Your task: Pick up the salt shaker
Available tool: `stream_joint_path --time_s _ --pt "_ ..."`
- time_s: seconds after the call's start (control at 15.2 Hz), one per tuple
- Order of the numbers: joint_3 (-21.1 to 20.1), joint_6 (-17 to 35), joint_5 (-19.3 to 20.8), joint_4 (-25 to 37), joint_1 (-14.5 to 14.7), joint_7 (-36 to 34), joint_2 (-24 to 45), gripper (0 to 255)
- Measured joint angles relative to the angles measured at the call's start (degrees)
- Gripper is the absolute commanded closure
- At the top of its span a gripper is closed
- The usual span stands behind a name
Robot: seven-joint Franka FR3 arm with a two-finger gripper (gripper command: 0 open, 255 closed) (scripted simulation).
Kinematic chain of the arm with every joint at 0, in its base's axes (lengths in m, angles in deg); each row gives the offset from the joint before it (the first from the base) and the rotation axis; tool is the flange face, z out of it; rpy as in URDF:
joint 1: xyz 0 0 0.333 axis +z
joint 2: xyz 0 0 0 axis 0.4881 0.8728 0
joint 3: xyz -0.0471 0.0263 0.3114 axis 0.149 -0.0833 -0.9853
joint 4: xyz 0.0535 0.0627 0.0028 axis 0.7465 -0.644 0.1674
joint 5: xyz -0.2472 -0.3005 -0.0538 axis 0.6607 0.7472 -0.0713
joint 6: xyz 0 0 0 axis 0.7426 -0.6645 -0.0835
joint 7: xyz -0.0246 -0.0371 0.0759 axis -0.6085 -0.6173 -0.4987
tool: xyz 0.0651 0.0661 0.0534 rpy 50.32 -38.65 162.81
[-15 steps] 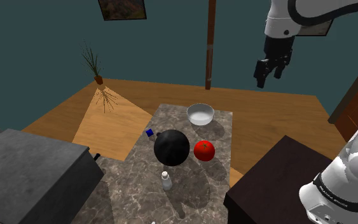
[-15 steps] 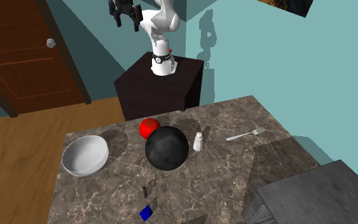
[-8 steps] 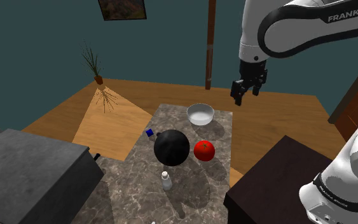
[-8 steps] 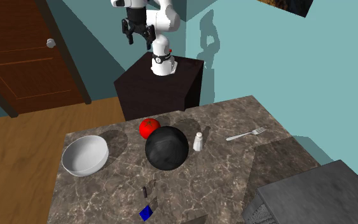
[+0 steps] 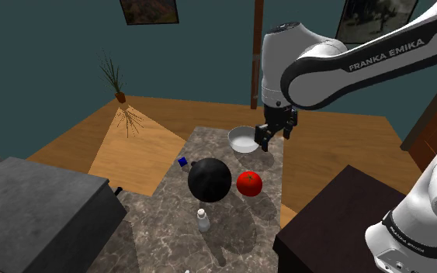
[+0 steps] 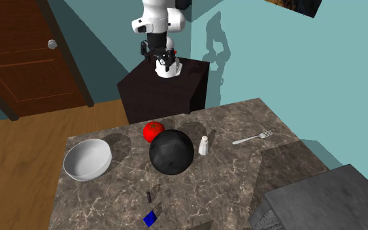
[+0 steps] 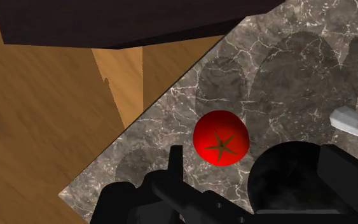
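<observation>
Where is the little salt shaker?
In the second exterior view, the salt shaker stands on the marble table, just right of the black ball, with the fork farther right.

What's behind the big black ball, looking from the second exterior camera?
A red tomato sits behind the black ball, which covers part of the tomato's lower side. Beyond them lie the marble tabletop and the dark stand.

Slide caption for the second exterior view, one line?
Gripper hangs high, jaws open, far from the white salt shaker standing beside the black ball on the marbled table.
</observation>
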Motion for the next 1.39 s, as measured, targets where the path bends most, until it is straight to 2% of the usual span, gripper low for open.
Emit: stream_joint_path --time_s 0.33,0.79,1.06,1.39 --pt "-4.06 6.08 1.16 2.4 0.75 -6.14 8.75 0" --pt "-8.45 12.8 7.73 10.51 2.4 -17.42 25.01 0" --pt "-8.76 15.27 12.72 15.84 4.62 -23.64 34.04 0" --pt "-7.4 16.69 18.39 24.51 9.04 -30.31 45.55 0"
